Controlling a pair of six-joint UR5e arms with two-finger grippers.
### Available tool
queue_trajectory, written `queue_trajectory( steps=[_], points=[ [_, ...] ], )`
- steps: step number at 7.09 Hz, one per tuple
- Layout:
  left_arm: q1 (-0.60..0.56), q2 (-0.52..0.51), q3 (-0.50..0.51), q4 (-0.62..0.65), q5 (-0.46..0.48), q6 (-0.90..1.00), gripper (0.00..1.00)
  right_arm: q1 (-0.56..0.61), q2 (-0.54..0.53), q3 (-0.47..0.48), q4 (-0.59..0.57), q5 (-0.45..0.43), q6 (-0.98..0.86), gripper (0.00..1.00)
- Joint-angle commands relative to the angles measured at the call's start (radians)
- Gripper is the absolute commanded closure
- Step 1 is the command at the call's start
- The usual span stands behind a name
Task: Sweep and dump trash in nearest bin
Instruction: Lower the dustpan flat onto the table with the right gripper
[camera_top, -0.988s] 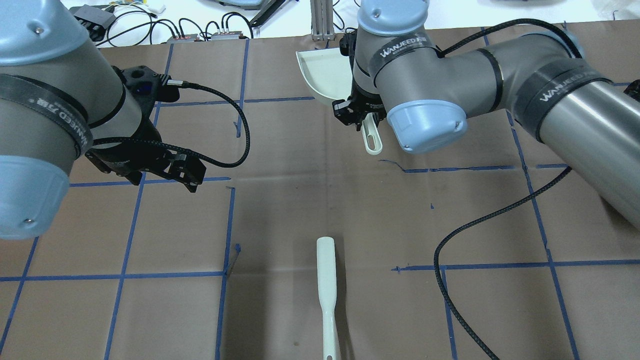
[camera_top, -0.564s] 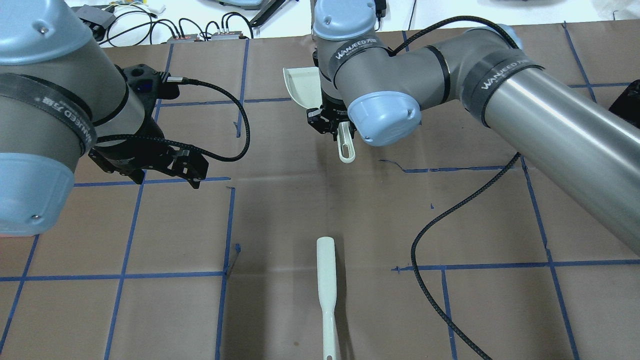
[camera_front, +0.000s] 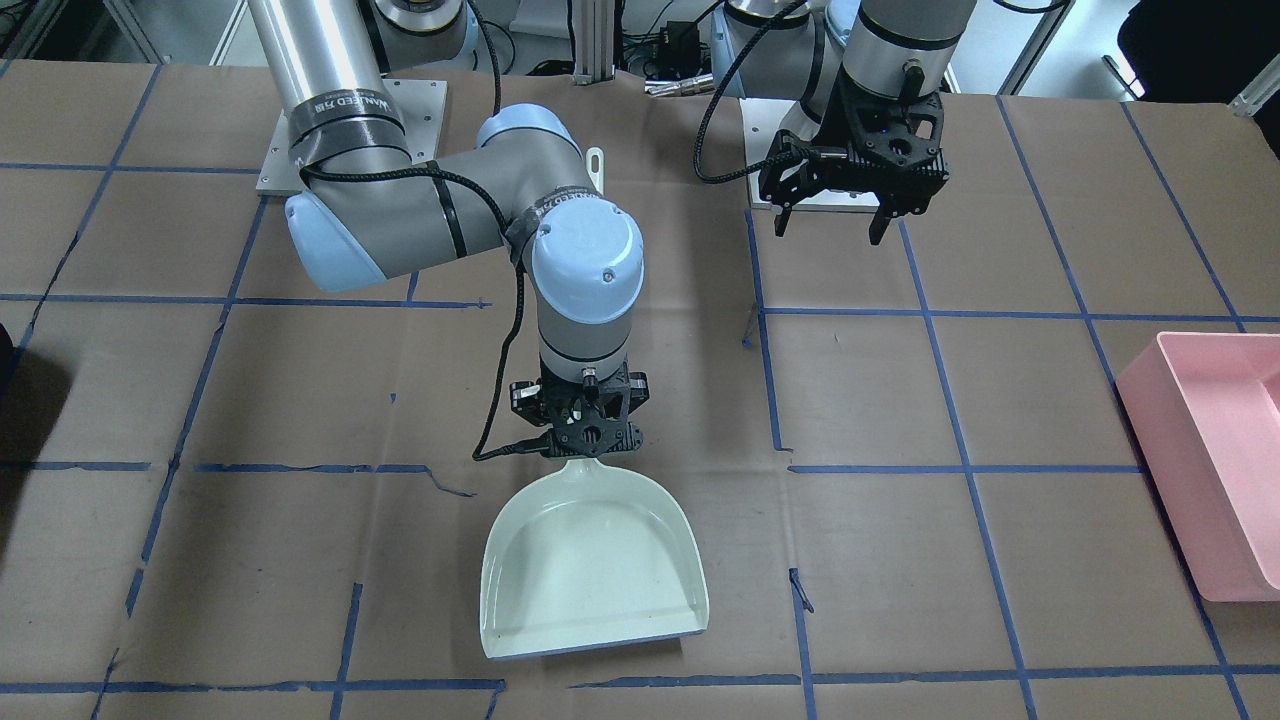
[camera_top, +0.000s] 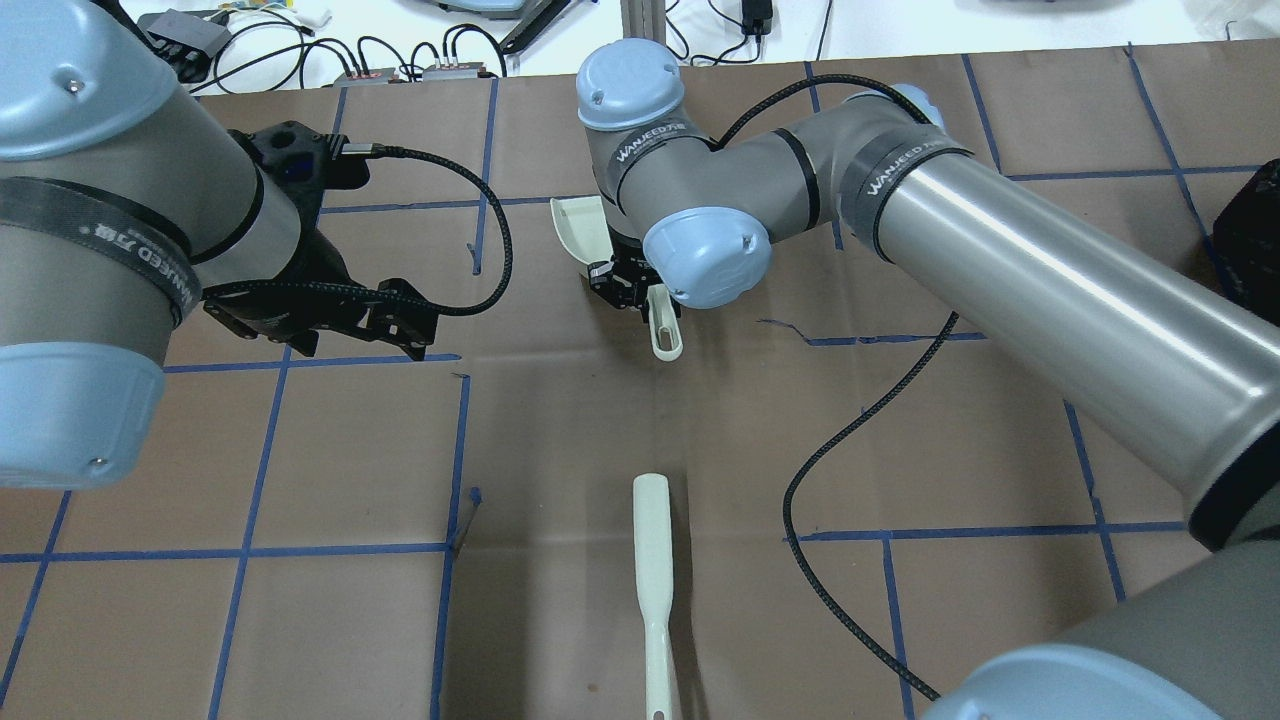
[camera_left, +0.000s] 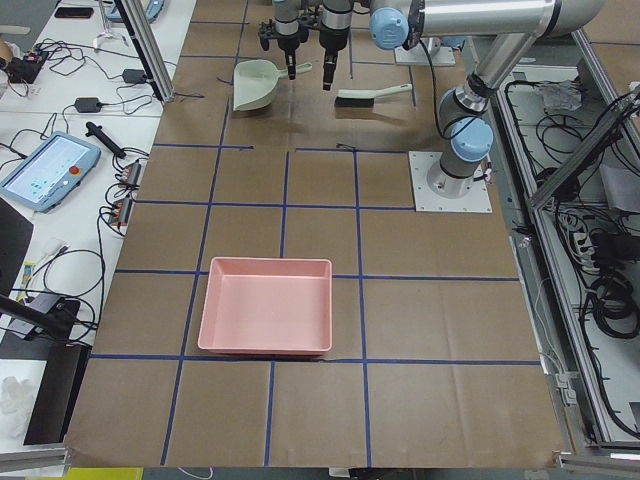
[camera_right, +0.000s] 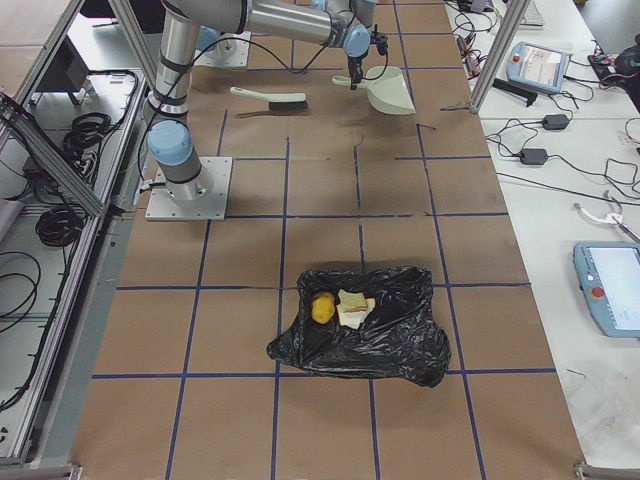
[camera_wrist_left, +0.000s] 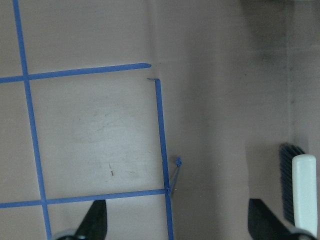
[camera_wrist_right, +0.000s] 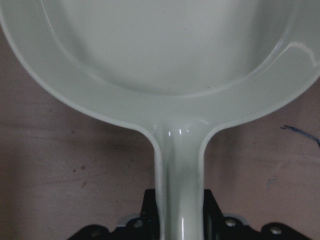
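My right gripper (camera_front: 590, 440) is shut on the handle of a pale green dustpan (camera_front: 590, 560), held low over the table's middle; the pan is empty. The pan also shows in the right wrist view (camera_wrist_right: 170, 60) and partly under the arm in the overhead view (camera_top: 580, 228). My left gripper (camera_front: 828, 222) is open and empty above the table, its fingers (camera_wrist_left: 97, 220) wide apart. The matching brush (camera_top: 655, 560) lies on the table near the robot. The potato (camera_right: 322, 308) and bread pieces (camera_right: 352, 305) lie inside a black bin bag (camera_right: 400, 340).
A pink bin (camera_front: 1210, 470) stands at the table's end on my left; it is empty in the left side view (camera_left: 265, 305). The black bag sits at the opposite end. Cables hang from both arms.
My right arm has carried the dustpan leftwards in the overhead view, toward the table's middle. My left gripper has shifted slightly right. The brush has not moved.
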Motion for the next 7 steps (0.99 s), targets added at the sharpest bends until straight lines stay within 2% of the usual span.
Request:
queue_trajectory(
  steps=[1, 3, 7],
  points=[
    [0.0, 0.008, -0.004, 0.008, 0.005, 0.01, 0.01, 0.0, 0.038, -0.024, -0.002, 0.001, 0.01, 0.98],
    [0.0, 0.007, -0.002, -0.003, 0.005, 0.012, 0.01, 0.0, 0.08, -0.065, -0.001, -0.008, 0.058, 0.98],
    [0.005, -0.009, 0.024, -0.017, 0.026, 0.021, 0.01, -0.004, 0.092, -0.067, -0.01, 0.002, 0.049, 0.97]
  ],
)
